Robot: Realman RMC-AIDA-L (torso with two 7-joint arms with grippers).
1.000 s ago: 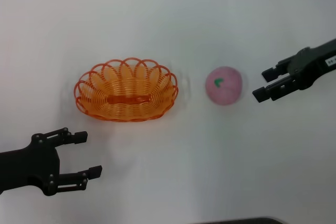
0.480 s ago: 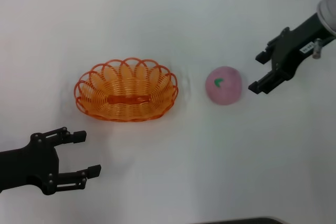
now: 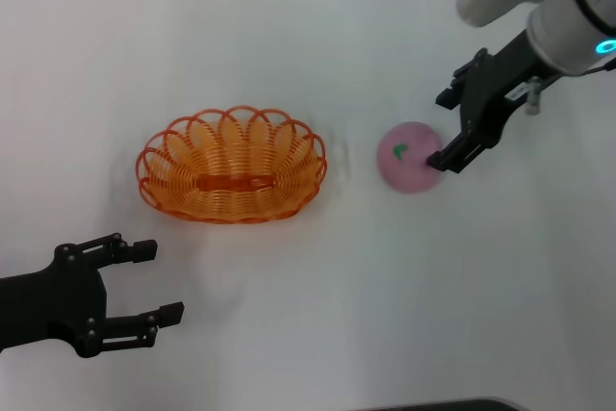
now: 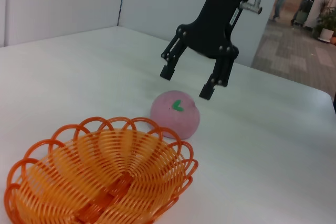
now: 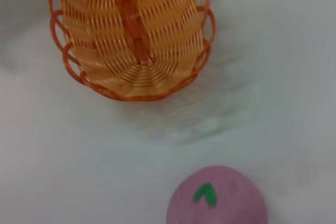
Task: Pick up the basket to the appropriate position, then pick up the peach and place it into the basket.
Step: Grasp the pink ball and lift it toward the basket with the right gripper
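The orange wire basket (image 3: 231, 165) stands empty on the white table, left of centre; it also shows in the left wrist view (image 4: 100, 177) and the right wrist view (image 5: 131, 32). To its right lies the pink peach (image 3: 409, 156), green leaf mark up, seen too as the peach (image 4: 175, 114) and the peach (image 5: 217, 198). My right gripper (image 3: 447, 130) hovers open just above the peach's right side, one fingertip over its edge; the same gripper (image 4: 186, 81) appears in the left wrist view. My left gripper (image 3: 157, 282) rests open near the front left, apart from the basket.
A bare white table (image 3: 318, 305) lies all around. A dark edge (image 3: 433, 405) shows at the front of the head view.
My right arm has swung in from the right and turned, bringing its open gripper over the peach. Basket, peach and left gripper have stayed put.
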